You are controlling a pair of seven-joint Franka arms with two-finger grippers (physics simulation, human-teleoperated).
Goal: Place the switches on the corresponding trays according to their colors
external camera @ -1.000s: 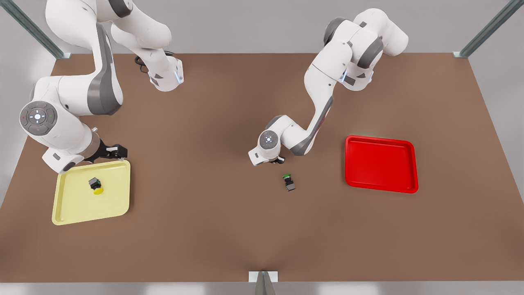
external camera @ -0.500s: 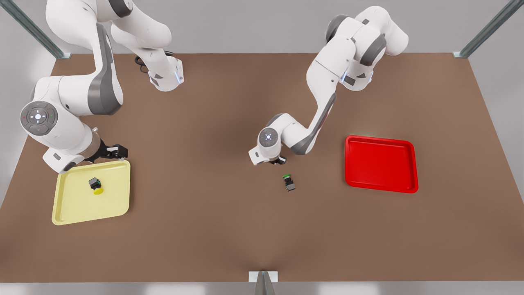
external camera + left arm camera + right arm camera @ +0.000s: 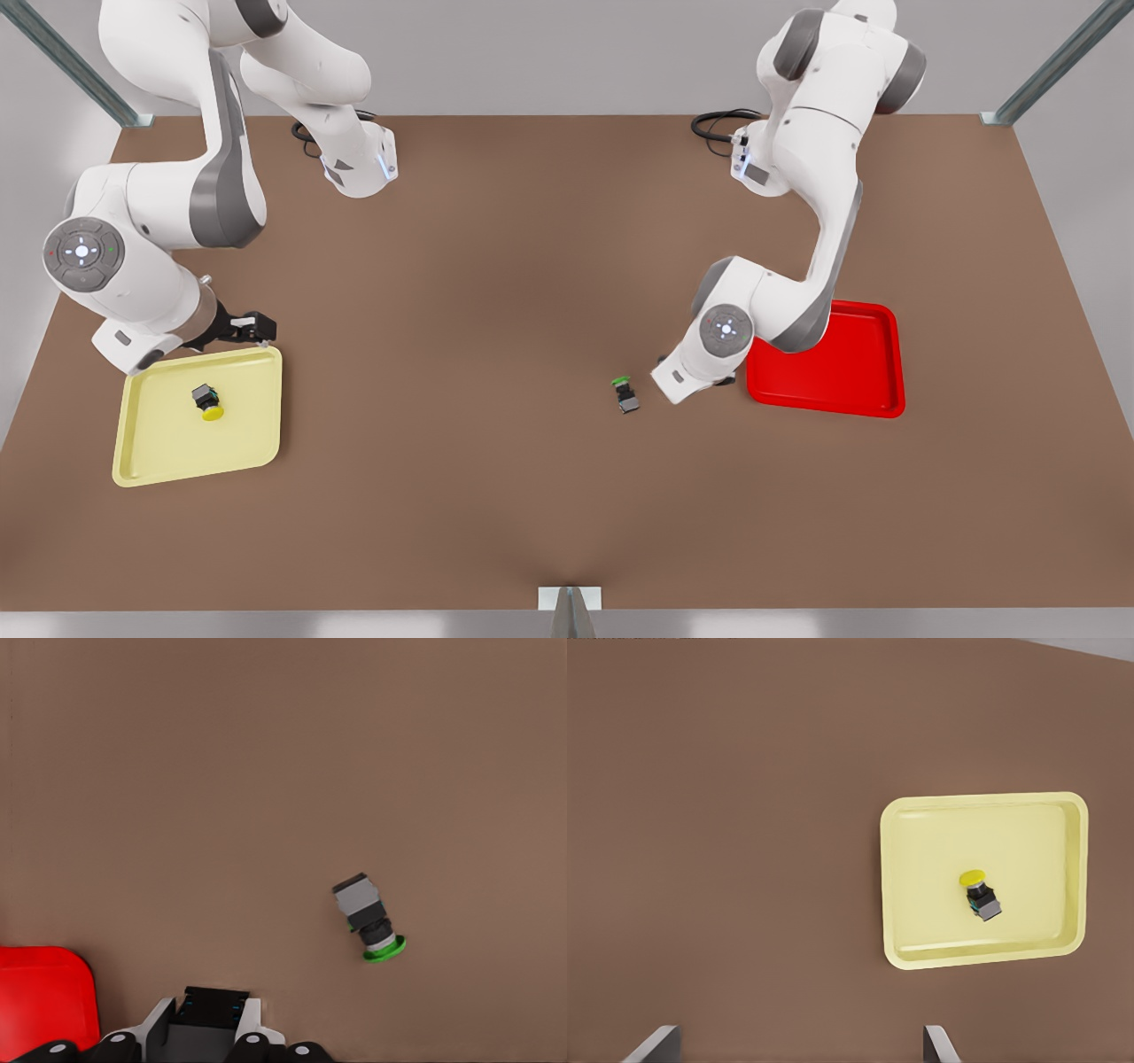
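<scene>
Beside the red tray's (image 3: 873, 354) rim hovers the left tool (image 3: 722, 379).

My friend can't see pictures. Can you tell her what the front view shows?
A brown table holds a yellow tray with a yellow switch lying in it, an empty red tray, and a green switch lying between them. The right gripper is at the yellow tray's edge; the left arm reaches down beside the red tray.
</scene>
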